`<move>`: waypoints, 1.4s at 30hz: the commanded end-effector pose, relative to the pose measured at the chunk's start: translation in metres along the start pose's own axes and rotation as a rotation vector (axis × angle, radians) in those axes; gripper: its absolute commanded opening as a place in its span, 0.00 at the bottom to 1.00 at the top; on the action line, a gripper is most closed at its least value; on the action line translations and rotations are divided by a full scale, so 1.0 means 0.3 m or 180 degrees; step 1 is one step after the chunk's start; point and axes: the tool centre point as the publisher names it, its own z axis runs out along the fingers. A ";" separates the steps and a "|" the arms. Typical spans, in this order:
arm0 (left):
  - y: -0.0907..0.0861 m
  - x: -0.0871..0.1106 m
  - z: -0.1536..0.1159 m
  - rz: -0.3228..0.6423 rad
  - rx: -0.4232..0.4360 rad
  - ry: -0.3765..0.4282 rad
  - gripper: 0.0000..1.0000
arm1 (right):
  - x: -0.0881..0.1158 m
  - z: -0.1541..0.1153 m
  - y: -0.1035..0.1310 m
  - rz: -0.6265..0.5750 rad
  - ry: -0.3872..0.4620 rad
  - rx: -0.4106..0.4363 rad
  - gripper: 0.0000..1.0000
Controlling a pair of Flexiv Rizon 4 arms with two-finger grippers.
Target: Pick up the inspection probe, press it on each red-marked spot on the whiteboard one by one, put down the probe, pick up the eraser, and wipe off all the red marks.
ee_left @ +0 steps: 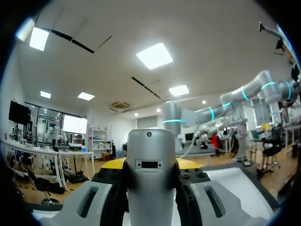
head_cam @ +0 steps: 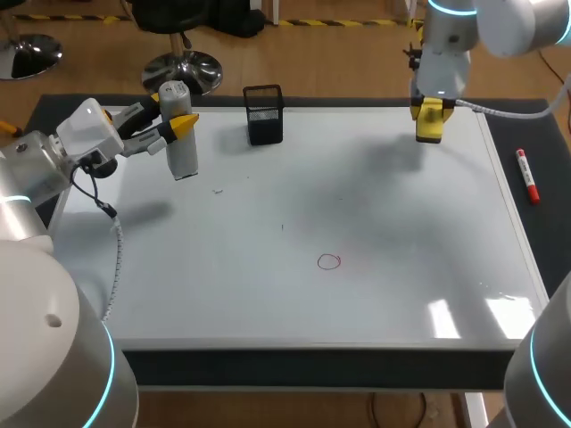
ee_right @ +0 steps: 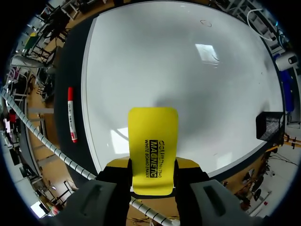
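From the head view, a whiteboard (head_cam: 375,205) lies flat on a dark worktop (head_cam: 535,125) and covers nearly all of it. One small red ring (head_cam: 329,261) is drawn near the board's middle, a little toward the near edge. A black mesh holder (head_cam: 264,114) stands at the board's far edge, left of centre. A red marker (head_cam: 527,176) lies on the bare worktop just off the board's right edge. The left gripper (head_cam: 178,129) is by the far left corner, clamped on the grey inspection probe (head_cam: 181,152), which hangs roughly upright; its shadow falls apart from it on the board. The right gripper (head_cam: 430,111) is near the far right corner, closed on the yellow eraser (head_cam: 429,132), most of which is in plain view. A few tiny dark specks on the board are too small to make out.

In the left wrist view, the probe fills the space between the yellow tips, pressed from both sides; its lower part is cut off, and only a sliver of board shows beside it.

In the right wrist view, the eraser stands out ahead of the fingers that pinch it, over the board. The marker lies beside the board, the holder is near the right side, and the red ring is faint at the far end.
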 end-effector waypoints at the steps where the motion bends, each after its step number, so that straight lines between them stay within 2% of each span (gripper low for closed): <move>1: -0.001 0.001 0.002 0.0006 0.0007 -0.0008 0.00 | 0.004 -0.006 0.001 -0.0006 0.0008 0.0005 0.00; 19: -0.001 0.001 0.002 0.0006 0.0007 -0.0008 0.00 | 0.004 -0.006 0.001 -0.0006 0.0008 0.0005 0.00; 22: 0.001 0.021 0.008 0.0025 0.0035 0.0028 0.00 | 0.004 -0.006 0.001 -0.0006 0.0008 0.0005 0.00; 29: -0.034 0.131 0.041 0.0157 0.0127 0.0253 0.00 | 0.004 -0.006 0.001 -0.0006 0.0008 0.0005 0.00; 33: -0.056 0.226 0.073 0.0185 0.0274 0.0393 0.00 | 0.004 -0.006 0.001 -0.0006 0.0008 0.0005 0.00; 42: -0.054 0.436 0.182 0.0111 0.0423 0.0808 0.00 | 0.004 -0.006 0.001 -0.0006 0.0008 0.0005 0.00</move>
